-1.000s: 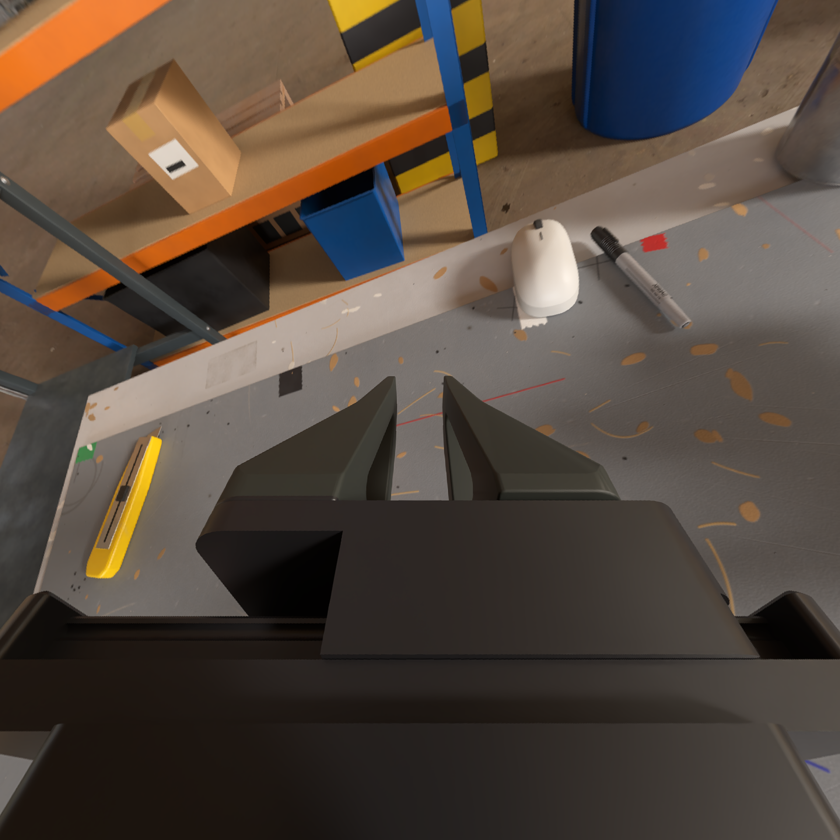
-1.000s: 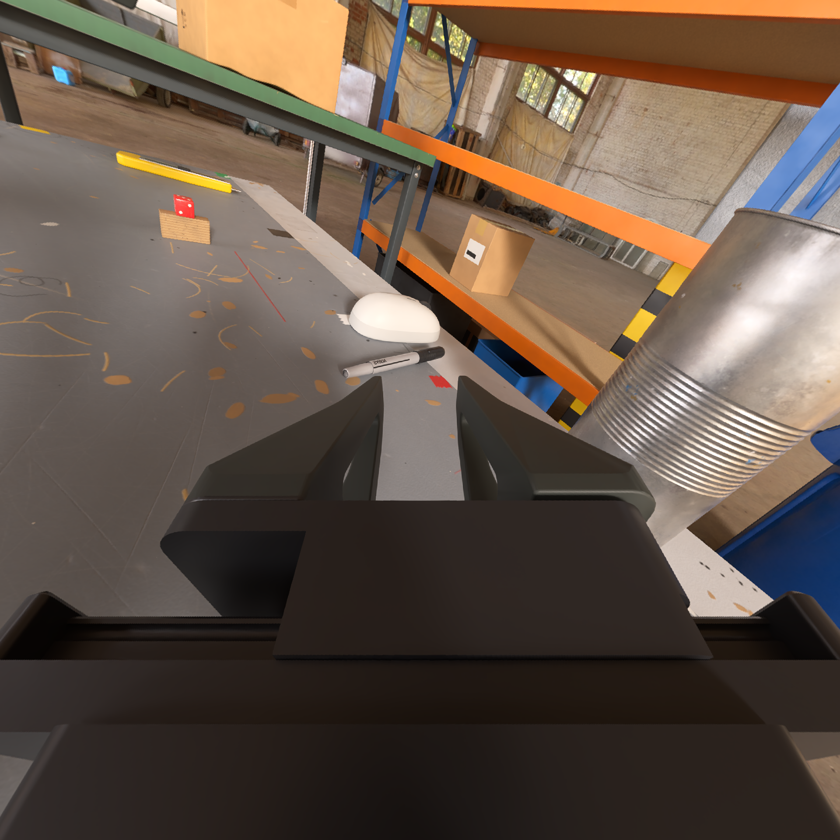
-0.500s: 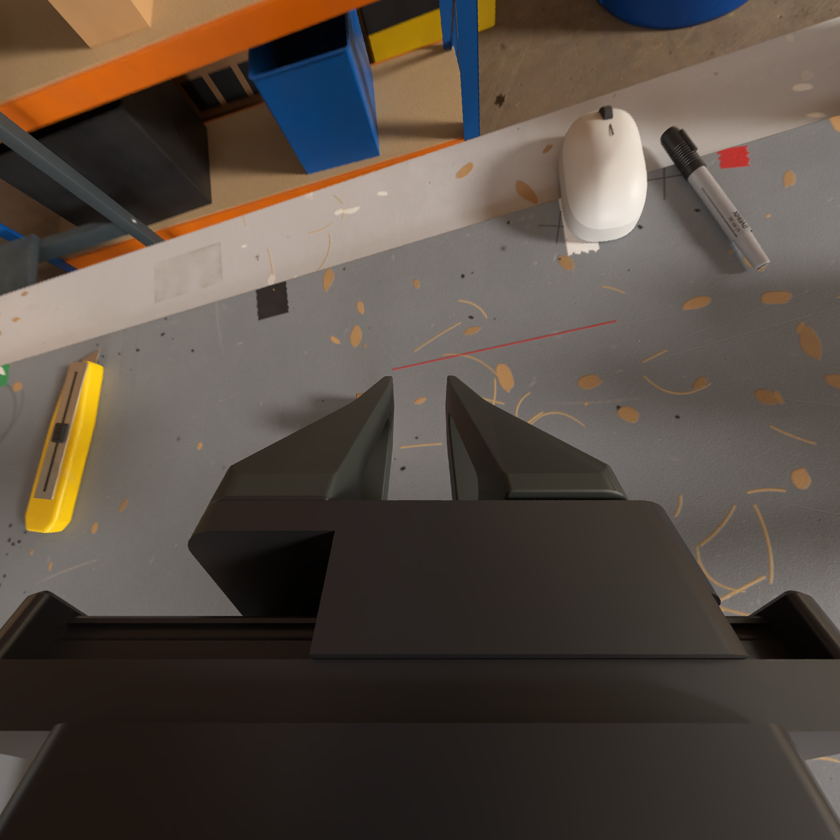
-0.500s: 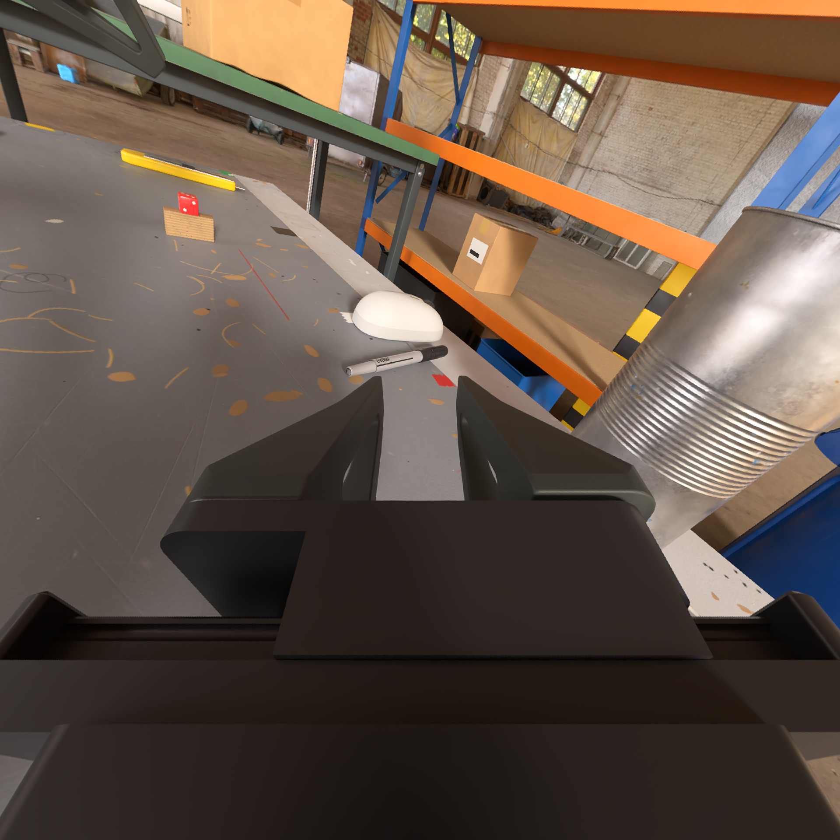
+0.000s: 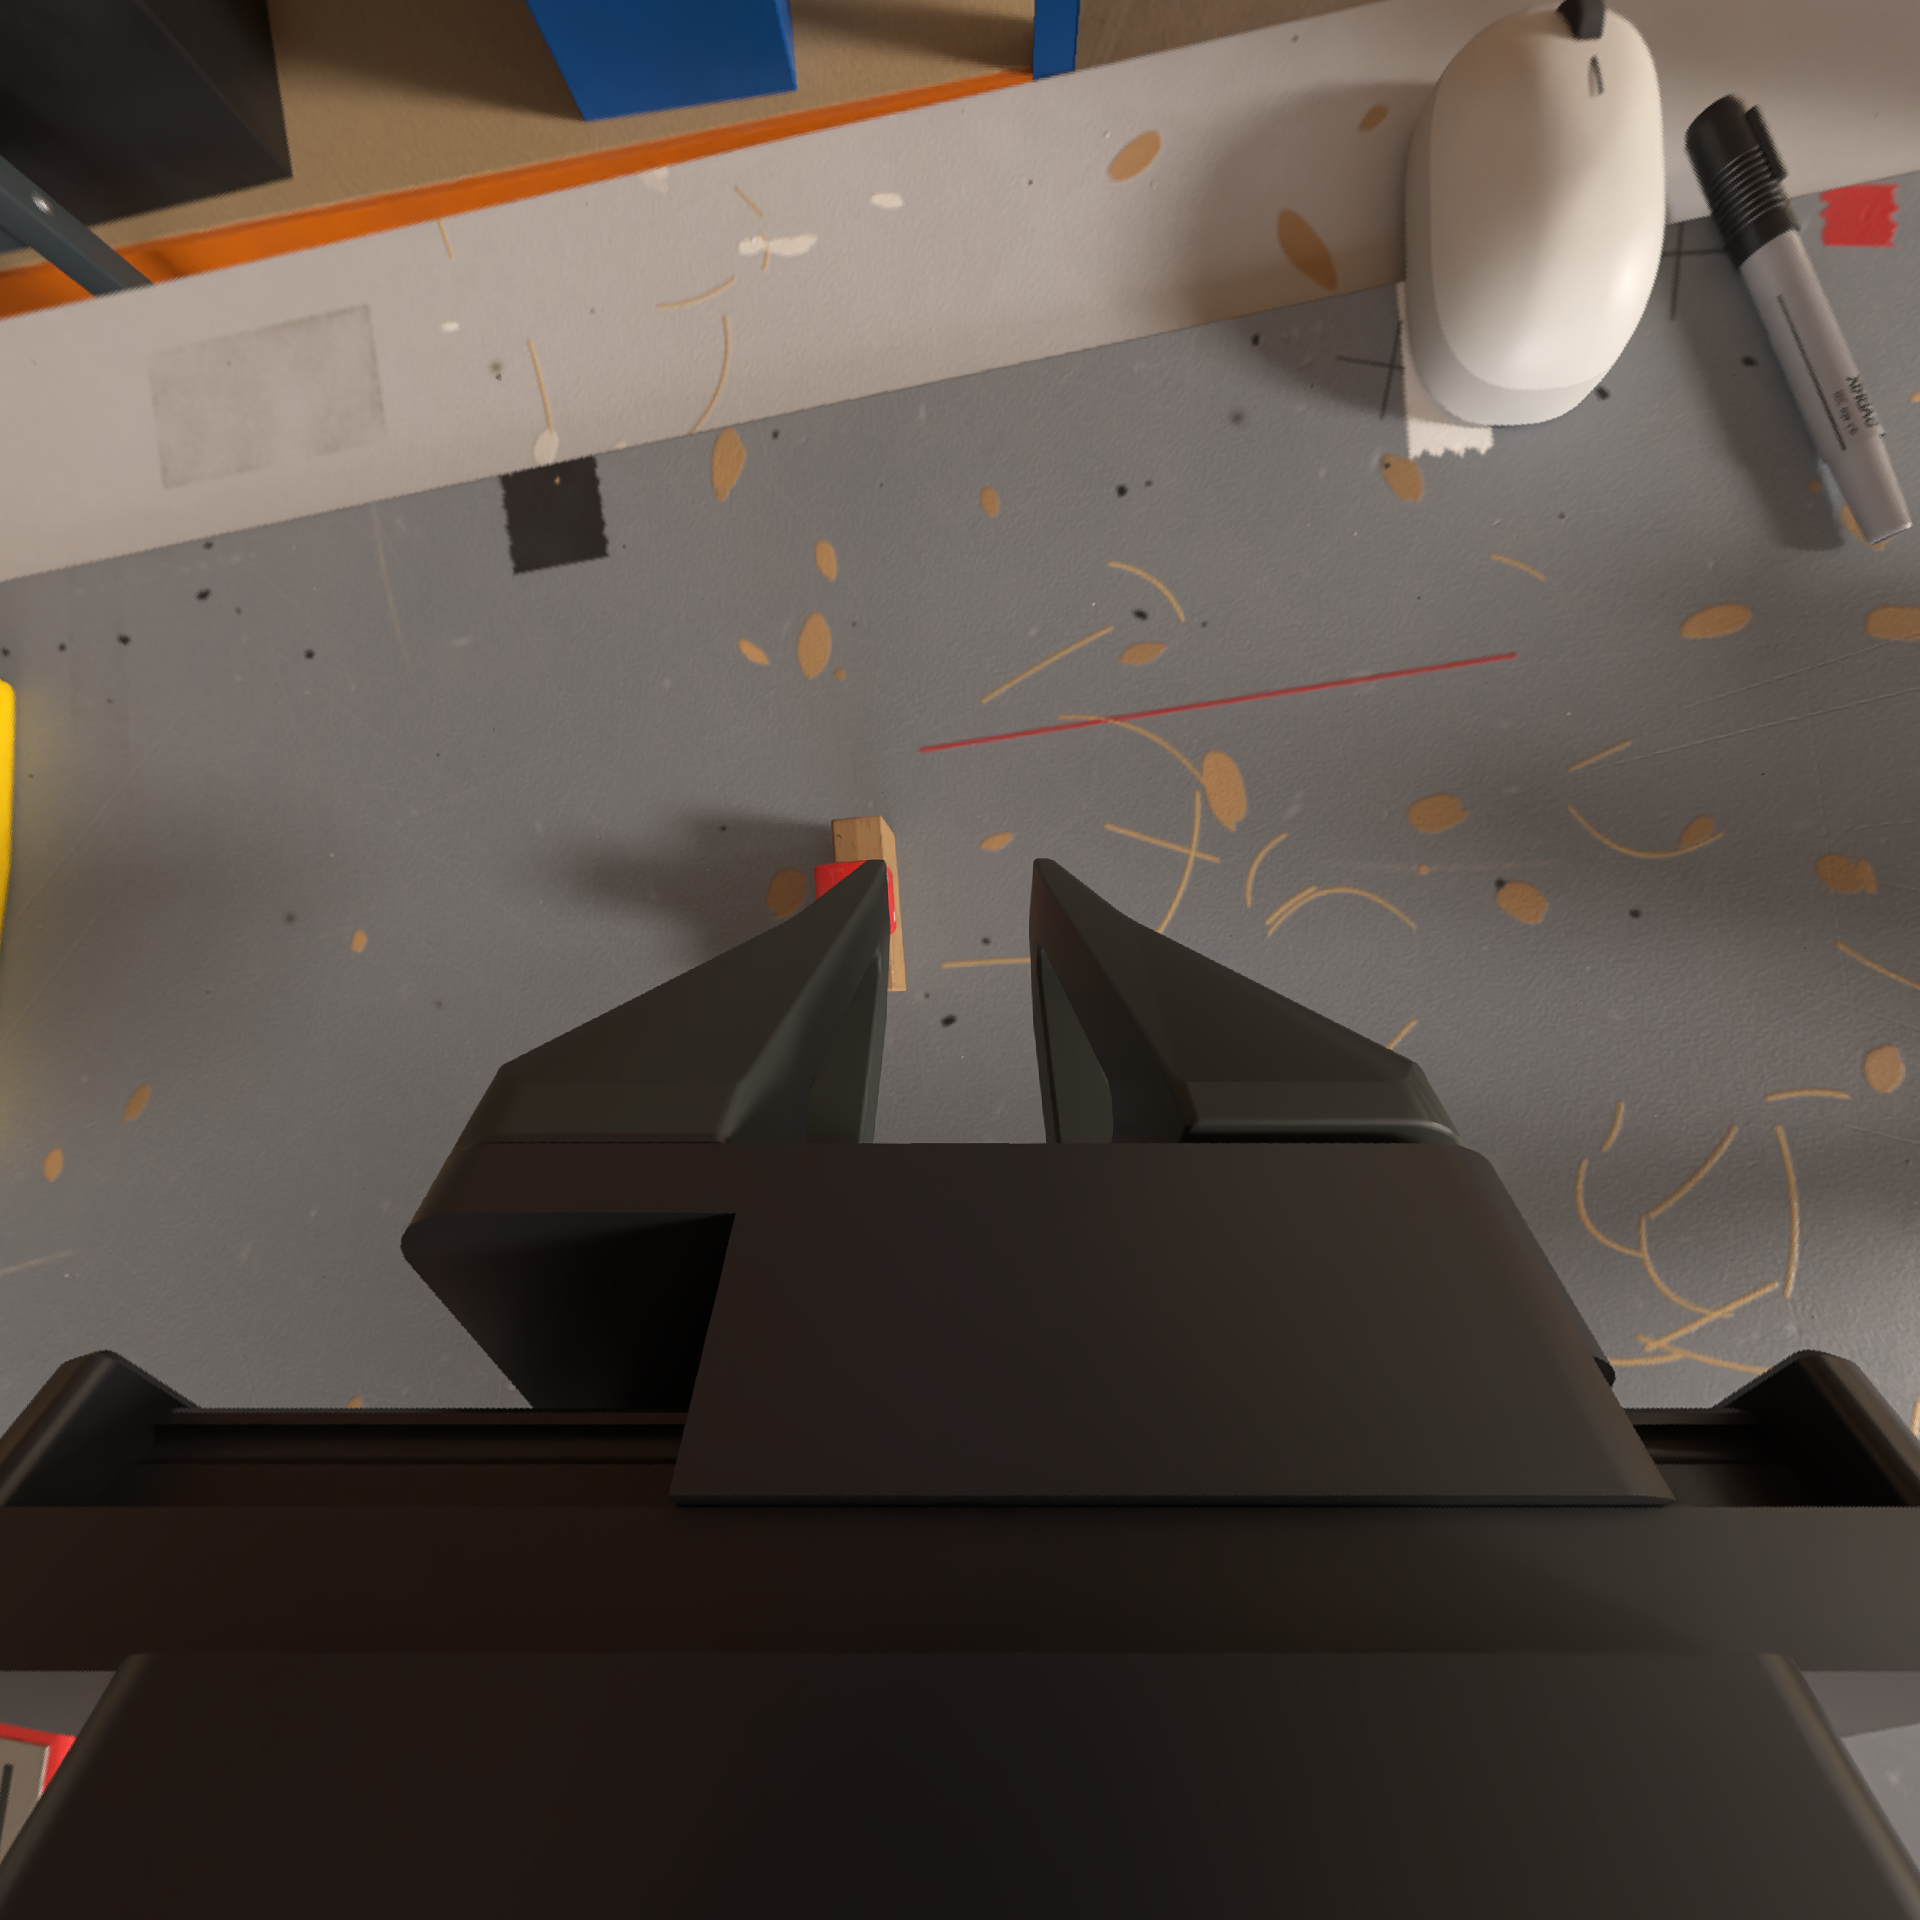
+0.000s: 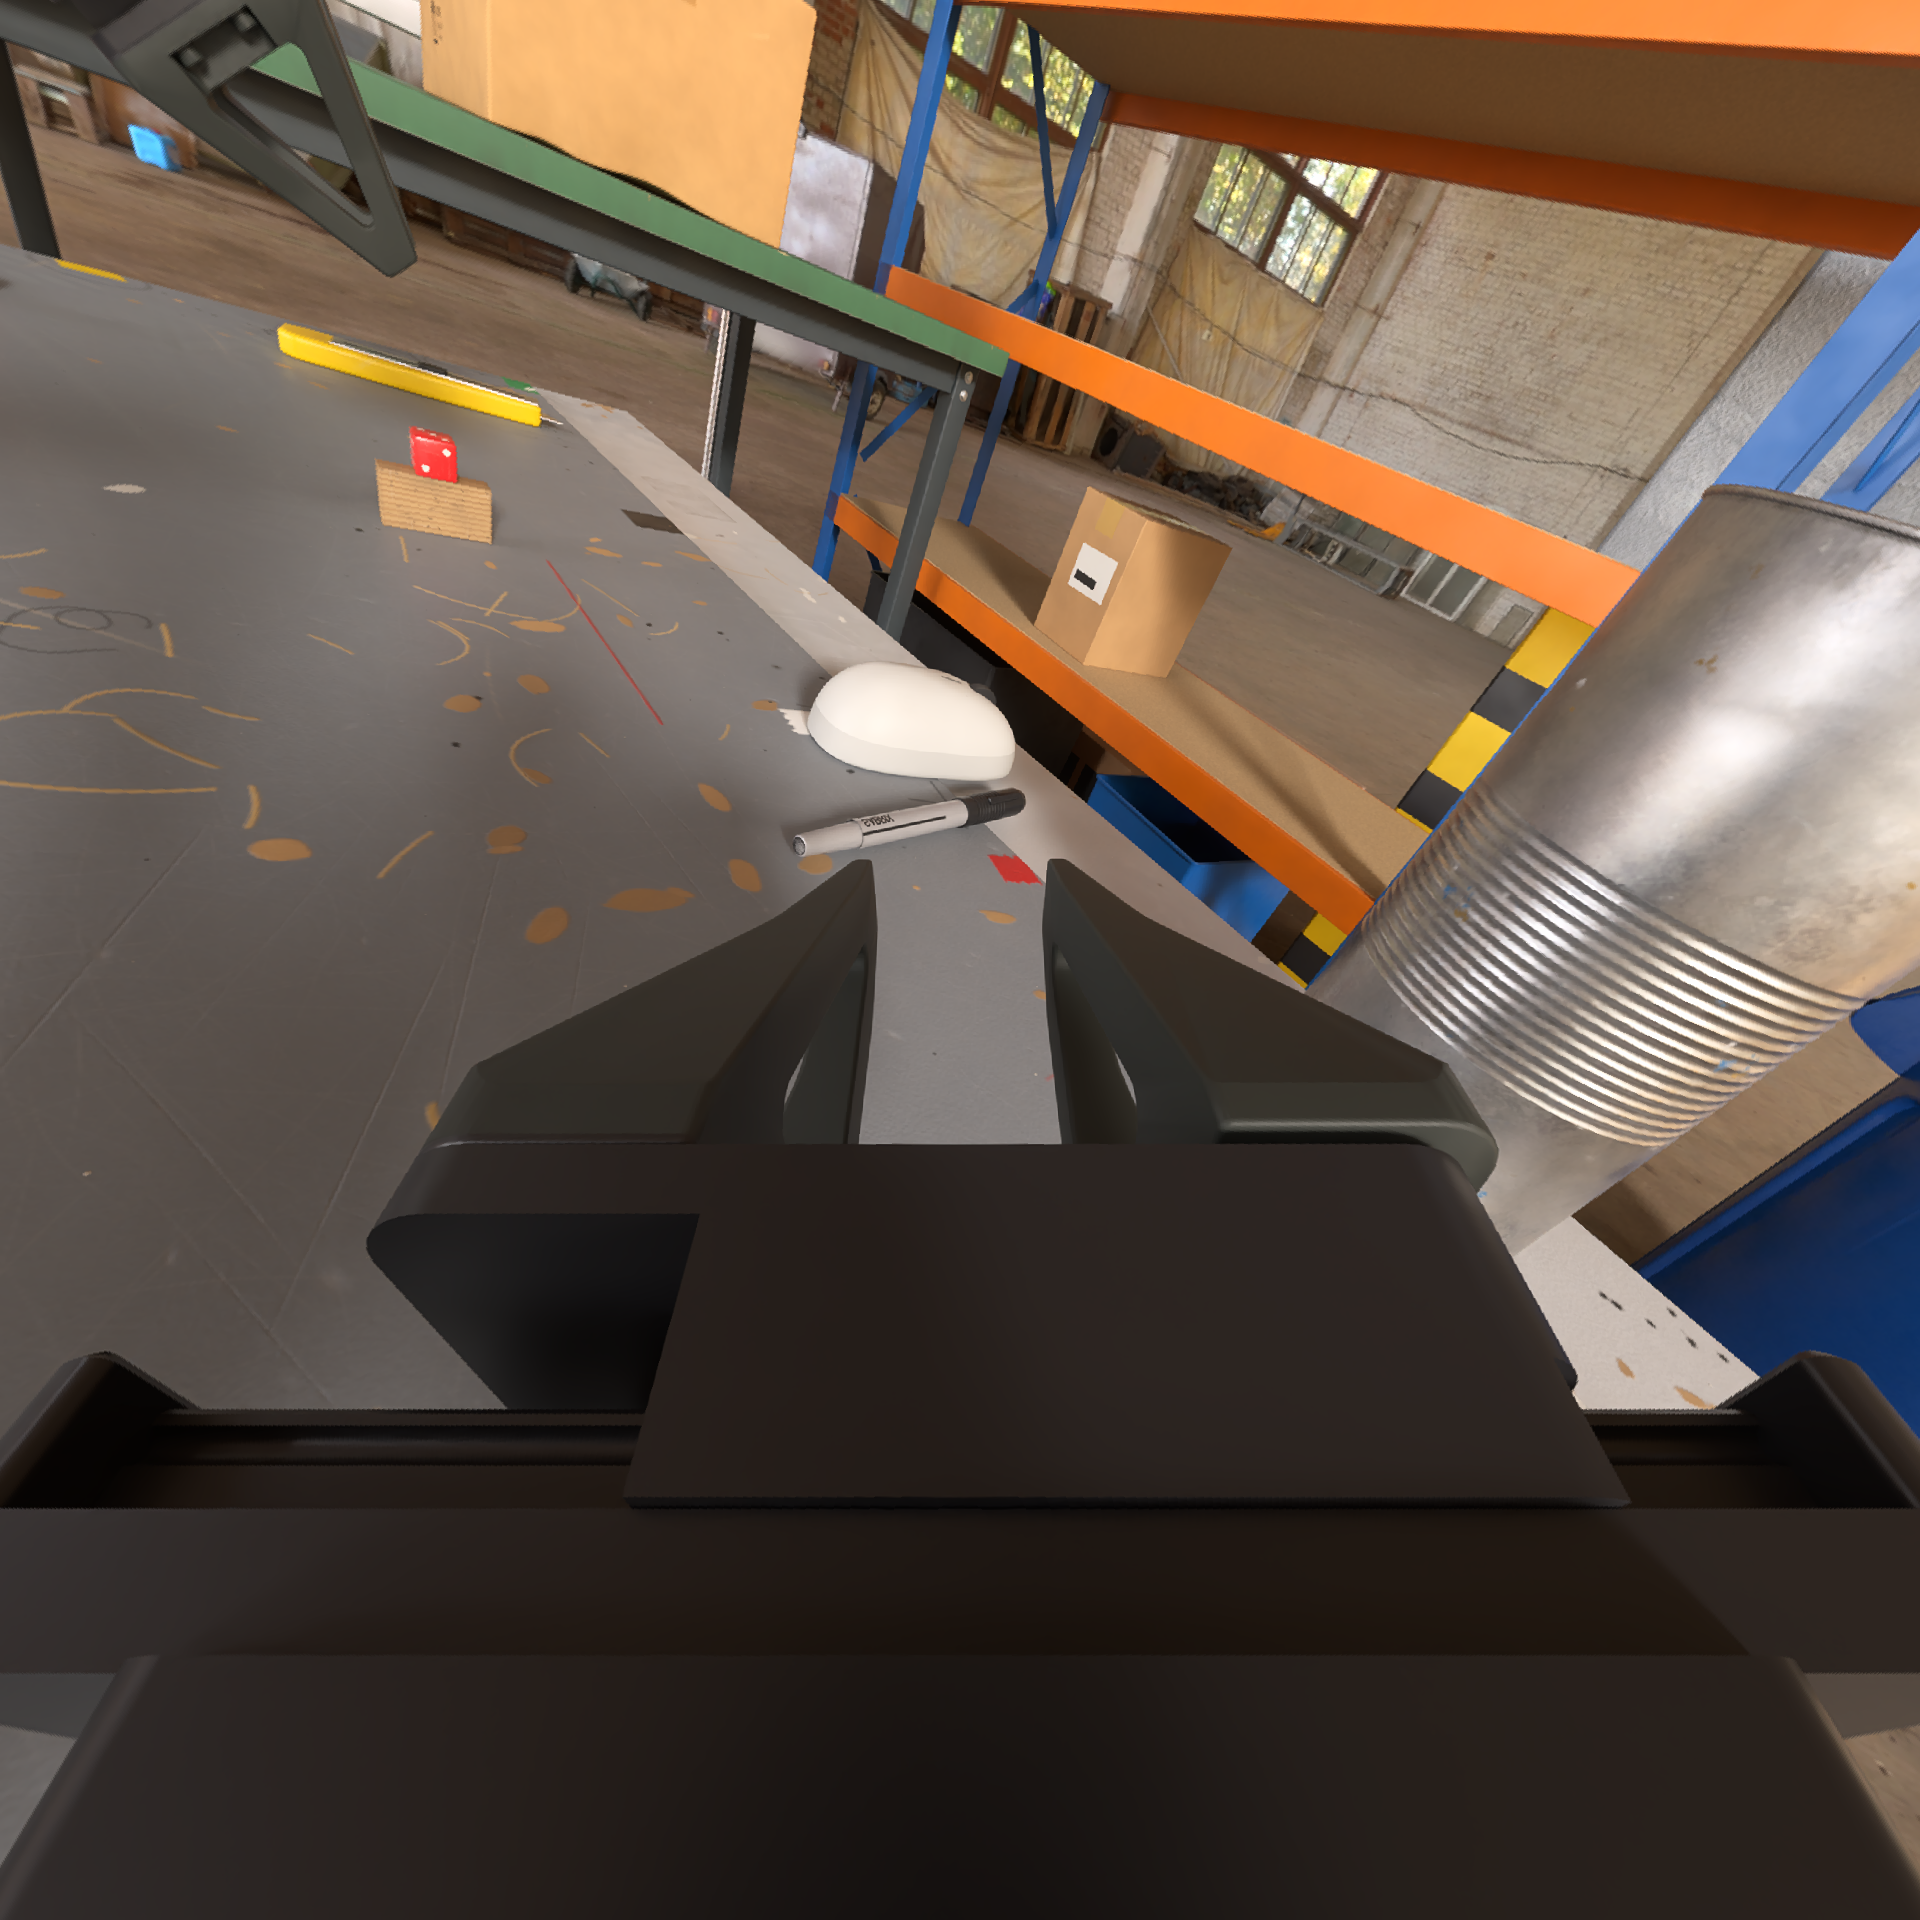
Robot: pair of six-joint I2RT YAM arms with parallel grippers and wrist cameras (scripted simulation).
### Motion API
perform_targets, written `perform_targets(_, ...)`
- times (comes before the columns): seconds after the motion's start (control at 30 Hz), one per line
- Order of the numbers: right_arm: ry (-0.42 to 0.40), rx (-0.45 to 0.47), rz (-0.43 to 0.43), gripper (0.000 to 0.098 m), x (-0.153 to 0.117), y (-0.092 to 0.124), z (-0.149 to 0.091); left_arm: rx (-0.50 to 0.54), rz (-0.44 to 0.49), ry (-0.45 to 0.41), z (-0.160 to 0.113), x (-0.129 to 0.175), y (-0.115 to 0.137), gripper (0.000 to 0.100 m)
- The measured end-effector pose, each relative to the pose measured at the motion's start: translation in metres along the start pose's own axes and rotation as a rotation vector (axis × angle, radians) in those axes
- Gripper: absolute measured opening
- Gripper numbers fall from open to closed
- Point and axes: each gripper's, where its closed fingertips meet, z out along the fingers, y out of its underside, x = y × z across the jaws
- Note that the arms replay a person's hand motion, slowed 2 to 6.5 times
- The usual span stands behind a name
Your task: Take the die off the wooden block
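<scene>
A small red die (image 6: 432, 454) sits on top of a thin wooden block (image 6: 433, 505) standing on edge on the grey table, far off at the upper left in the right wrist view. In the left wrist view the block (image 5: 869, 844) and a sliver of the die (image 5: 834, 878) peek out from behind my left finger's tip. My left gripper (image 5: 961, 883) is open and empty, above them and slightly to their right. My right gripper (image 6: 959, 883) is open and empty, far from the die, over the table's right side.
A white computer mouse (image 5: 1536, 213) and a grey marker (image 5: 1803, 322) lie near the table's far edge. A yellow utility knife (image 6: 405, 374) lies beyond the block. A metal drum (image 6: 1704, 831) stands to the right. Orange shelving holds a cardboard box (image 6: 1127, 582).
My left gripper has moved forward and down over the table, and its fingers have spread a little; the block and die have come into its view. The right gripper has barely moved.
</scene>
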Motion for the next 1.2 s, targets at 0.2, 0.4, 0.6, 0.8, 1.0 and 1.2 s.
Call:
perform_targets(0.2, -0.003, 0.0, -0.005, 0.0273, -0.001, 0.0, 0.0, -0.057, -0.027, 0.02, 0.011, -0.008, 0.007, 0.024)
perform_targets(0.4, -0.006, -0.002, -0.008, 0.0273, -0.001, 0.0, 0.0, -0.112, -0.055, 0.045, 0.021, -0.013, 0.014, 0.024)
perform_targets(0.6, -0.008, -0.004, -0.01, 0.0273, -0.001, 0.0, 0.0, -0.163, -0.084, 0.078, 0.031, -0.015, 0.021, 0.025)
perform_targets(0.8, -0.01, -0.006, -0.011, 0.0273, -0.002, 0.001, 0.0, -0.206, -0.107, 0.103, 0.039, -0.015, 0.026, 0.026)
perform_targets(1.0, -0.011, -0.007, -0.011, 0.0273, -0.002, 0.001, 0.0, -0.241, -0.114, 0.101, 0.046, -0.017, 0.031, 0.027)
perform_targets(1.2, -0.013, -0.008, -0.01, 0.0273, -0.002, 0.001, 0.0, -0.275, -0.109, 0.079, 0.05, -0.02, 0.036, 0.028)
